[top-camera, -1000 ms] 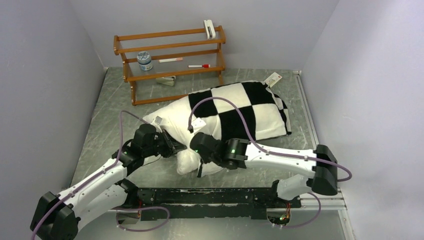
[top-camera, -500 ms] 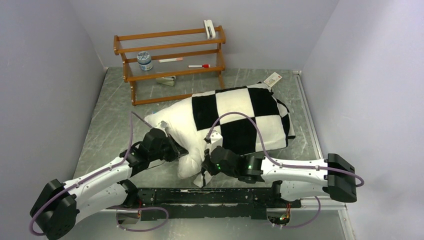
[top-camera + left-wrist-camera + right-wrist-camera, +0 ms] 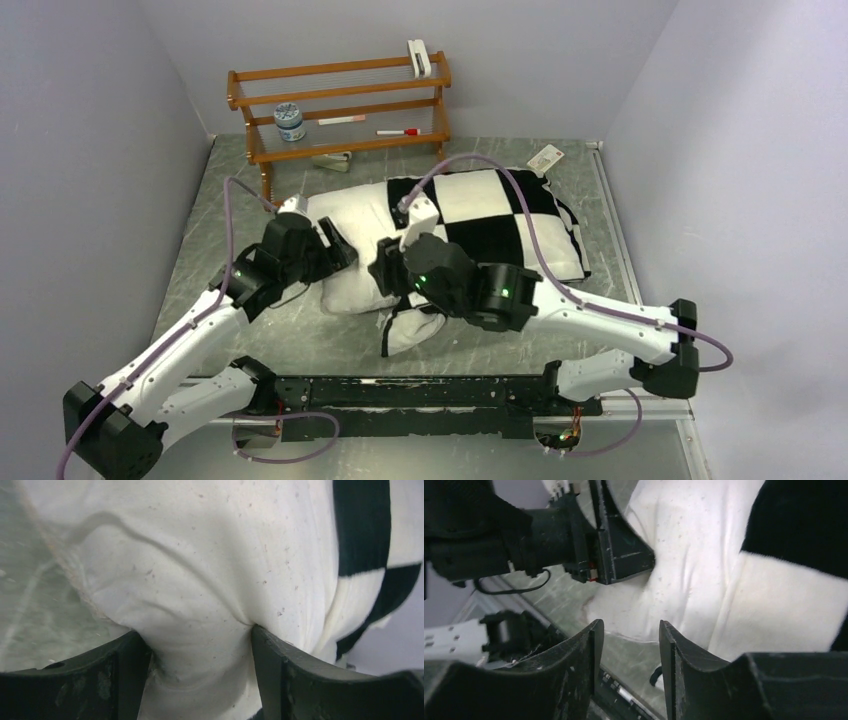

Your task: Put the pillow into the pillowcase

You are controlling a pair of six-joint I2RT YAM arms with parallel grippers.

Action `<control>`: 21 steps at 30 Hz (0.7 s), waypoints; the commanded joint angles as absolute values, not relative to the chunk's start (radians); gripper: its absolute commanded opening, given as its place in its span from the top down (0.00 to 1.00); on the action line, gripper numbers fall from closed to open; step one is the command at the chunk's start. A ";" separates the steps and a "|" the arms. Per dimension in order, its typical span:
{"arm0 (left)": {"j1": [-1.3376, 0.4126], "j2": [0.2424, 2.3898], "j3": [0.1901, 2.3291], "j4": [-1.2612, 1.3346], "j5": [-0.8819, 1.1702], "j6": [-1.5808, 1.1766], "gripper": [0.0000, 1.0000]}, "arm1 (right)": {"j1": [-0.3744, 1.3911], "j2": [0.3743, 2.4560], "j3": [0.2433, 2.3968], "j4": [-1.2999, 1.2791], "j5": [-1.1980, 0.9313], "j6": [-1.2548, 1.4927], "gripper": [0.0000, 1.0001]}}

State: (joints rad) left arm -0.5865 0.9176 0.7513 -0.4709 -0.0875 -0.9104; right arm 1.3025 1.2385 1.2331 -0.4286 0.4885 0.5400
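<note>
The overhead view is lit evenly and softly from above. The pale walls [image 3: 90, 150] are rendered without glare, and only faint, diffuse shadows are cast on the table [image 3: 185, 250], where a dull sheen is seen on the scratched metal. That view is rendered sharp from edge to edge. In the left wrist view the pillow [image 3: 200, 555] is brightly lit but slightly soft, and the dark fingers [image 3: 120, 680] along the bottom edge are underexposed. In the right wrist view the fingers [image 3: 574, 680] at the bottom are fairly sharp but shaded, and the white of the pillowcase [image 3: 784, 610] at the right is nearly washed out.
</note>
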 commanded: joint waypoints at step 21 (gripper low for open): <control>-0.400 0.932 0.882 -0.582 -0.216 -0.692 0.20 | 0.871 2.015 1.924 -0.474 0.501 0.102 0.47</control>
State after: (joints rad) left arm -0.4374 0.8707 0.9073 -0.6250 -0.1928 -0.7277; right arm 0.8948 1.9488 1.8427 -0.4389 0.5385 0.1524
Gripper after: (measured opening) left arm 0.785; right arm 0.521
